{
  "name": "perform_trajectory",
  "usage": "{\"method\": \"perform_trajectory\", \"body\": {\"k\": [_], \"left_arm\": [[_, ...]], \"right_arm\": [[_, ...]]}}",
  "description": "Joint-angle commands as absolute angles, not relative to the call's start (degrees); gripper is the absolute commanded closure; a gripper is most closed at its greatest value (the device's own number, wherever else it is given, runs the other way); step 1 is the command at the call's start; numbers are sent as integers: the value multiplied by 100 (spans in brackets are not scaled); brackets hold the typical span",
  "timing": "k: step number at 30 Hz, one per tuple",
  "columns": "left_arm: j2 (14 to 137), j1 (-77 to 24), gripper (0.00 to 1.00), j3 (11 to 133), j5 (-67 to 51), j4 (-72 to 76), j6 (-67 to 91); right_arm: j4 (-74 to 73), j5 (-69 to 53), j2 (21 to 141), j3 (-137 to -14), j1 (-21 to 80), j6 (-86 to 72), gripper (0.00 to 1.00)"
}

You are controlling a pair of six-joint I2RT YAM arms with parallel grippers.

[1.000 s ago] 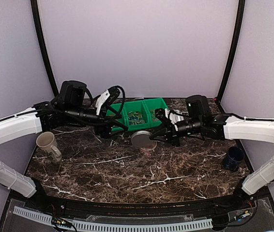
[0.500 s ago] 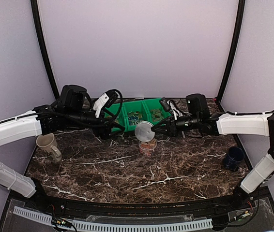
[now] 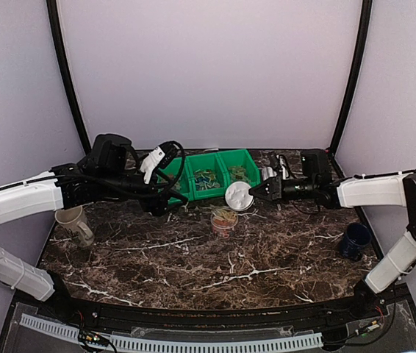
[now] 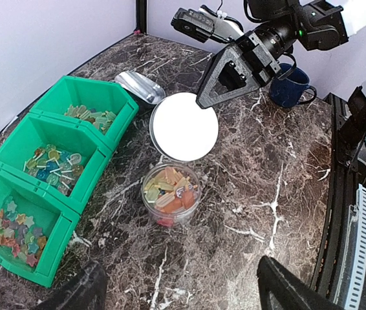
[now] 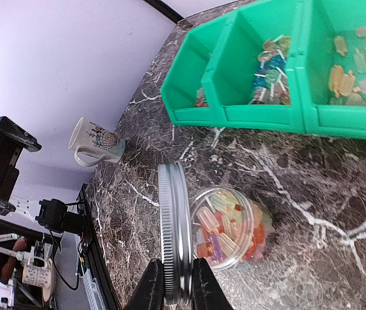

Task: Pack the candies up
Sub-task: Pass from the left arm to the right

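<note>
Since a second ago the lid [image 3: 239, 196], already off the jar [image 4: 198, 194], has moved down and away, to about 1 o'clock of it in the top view. It is clear of the jar's mouth and stands nearly on edge. Its white inner face is turned toward the left arm, and the right wrist view shows its ribbed metal rim side-on. The right tool [image 5: 178, 287] is clenched on that rim, one finger on each face of the lid.

The jar stands open on the desk [image 3: 193, 265] near its middle, filled with candies [image 4: 167, 194] in orange, yellow, pink and pale green. More candies lie in all three compartments of the green bin [image 3: 209, 191], which sits at 12 o'clock of the jar against the back of the desk. A small shiny metal thing [image 4: 138, 87] lies just beside the bin's right end; I cannot tell what it is.

The left tool [image 4: 182, 278] hovers at about 10 o'clock of the jar, by the bin's left end, its fingers spread wide and grasping nothing. A beige mug [image 3: 73, 223] stands at the desk's 9 o'clock edge, and a blue mug [image 3: 355, 240] at about 3 o'clock.
</note>
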State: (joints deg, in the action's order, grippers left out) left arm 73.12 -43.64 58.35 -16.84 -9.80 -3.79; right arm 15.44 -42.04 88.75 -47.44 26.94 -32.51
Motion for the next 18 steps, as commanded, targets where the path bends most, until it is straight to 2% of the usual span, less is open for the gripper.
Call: {"method": "perform_trajectory", "body": {"k": [1,4,10,18], "left_arm": [[7154,-4342,17,5690,-1685,-801,-334],[7163,-4342,16,5635,-1655,-738,-334],[7261,-4343,2,5562,-1579,-624,-241],[7539,-4343,1,5523,-1509,-429,223]], "right_arm": [[1923,-4064,8515,-4349,2400,-3695,85],[2004,-4015,8408,-4083,2172,-3769,86],[1687,-3869,8531,-3946,1908,-3647,85],[1565,-3796,9027,-3903,1748,-3586,84]]}}
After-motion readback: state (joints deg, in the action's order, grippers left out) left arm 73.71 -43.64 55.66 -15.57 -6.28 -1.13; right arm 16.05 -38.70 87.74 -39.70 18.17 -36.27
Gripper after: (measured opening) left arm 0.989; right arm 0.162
